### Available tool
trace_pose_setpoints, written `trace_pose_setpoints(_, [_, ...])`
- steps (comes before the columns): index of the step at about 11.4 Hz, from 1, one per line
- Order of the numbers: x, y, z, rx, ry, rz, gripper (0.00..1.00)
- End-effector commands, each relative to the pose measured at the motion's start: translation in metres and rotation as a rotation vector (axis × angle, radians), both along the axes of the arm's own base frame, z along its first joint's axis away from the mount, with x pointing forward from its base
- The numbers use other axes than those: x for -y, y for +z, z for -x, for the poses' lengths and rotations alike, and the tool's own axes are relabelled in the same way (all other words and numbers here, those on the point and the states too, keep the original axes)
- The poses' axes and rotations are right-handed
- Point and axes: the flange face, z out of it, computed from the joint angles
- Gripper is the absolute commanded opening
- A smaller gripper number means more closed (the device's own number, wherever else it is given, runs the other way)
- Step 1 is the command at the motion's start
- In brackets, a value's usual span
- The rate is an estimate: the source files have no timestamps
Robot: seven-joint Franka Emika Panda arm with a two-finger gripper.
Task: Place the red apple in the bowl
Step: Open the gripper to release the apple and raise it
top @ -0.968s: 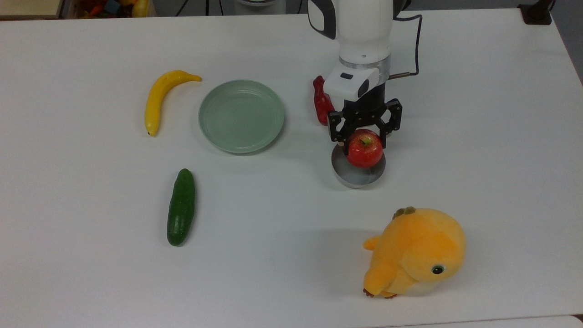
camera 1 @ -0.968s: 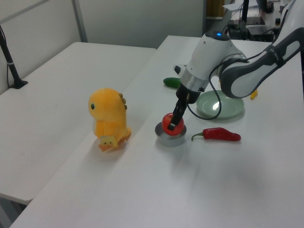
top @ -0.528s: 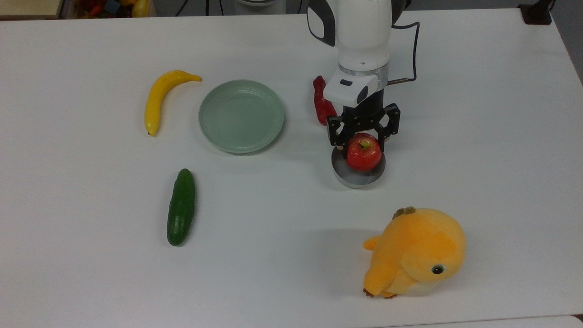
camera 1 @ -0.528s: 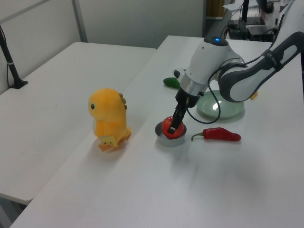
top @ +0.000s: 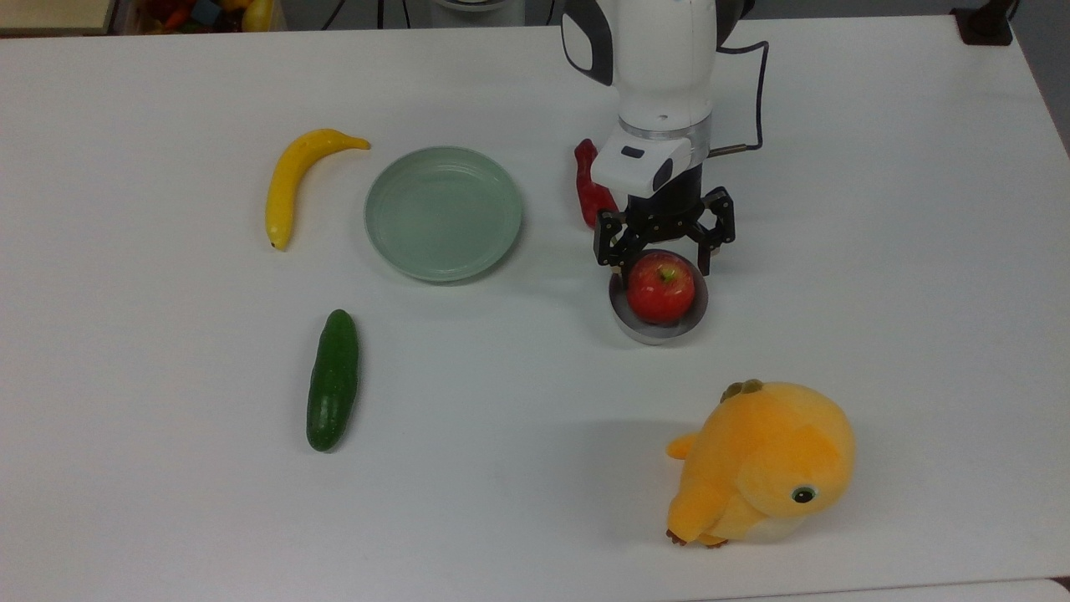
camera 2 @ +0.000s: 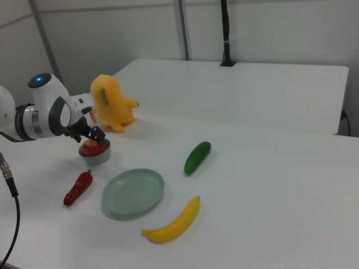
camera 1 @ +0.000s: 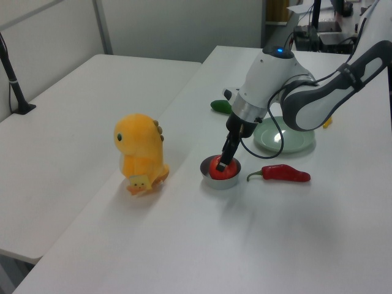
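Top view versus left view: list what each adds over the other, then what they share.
Top view: the gripper open astride the red apple, stem dimple up; the whole banana. Left view: the chili pepper end to end with its green stem; a second table alongside. Both: the apple sitting in the bowl, the plush toy, the green plate.

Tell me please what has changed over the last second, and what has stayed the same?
The red apple went down from above the rim into the bowl. The gripper spread its fingers and let the apple go; it now hangs open just above. The bowl, plate, chili pepper, banana, cucumber and plush toy did not move.
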Motion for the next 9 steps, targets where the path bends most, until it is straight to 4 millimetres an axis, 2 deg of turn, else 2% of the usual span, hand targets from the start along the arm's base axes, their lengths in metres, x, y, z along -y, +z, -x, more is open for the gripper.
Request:
trace_pose_setpoints(1, [0.006, 0.027, -0.002, 0.048, 0.001, -0.003, 1.00])
trace_pose_setpoints(2, [0.009, 0.038, -0.001, 0.043, -0.012, -0.003, 1.00])
trace_pose_setpoints(3, [0.014, 0.058, 0.003, 0.033, -0.024, 0.009, 1.00])
trace_pose_setpoints(4, [0.019, 0.084, 0.009, 0.040, -0.032, 0.014, 1.00])
trace_pose_setpoints(6, [0.041, 0.134, 0.022, 0.017, -0.072, 0.042, 1.00])
trace_pose_setpoints(9, [0.074, 0.201, 0.054, -0.029, -0.128, 0.090, 1.00])
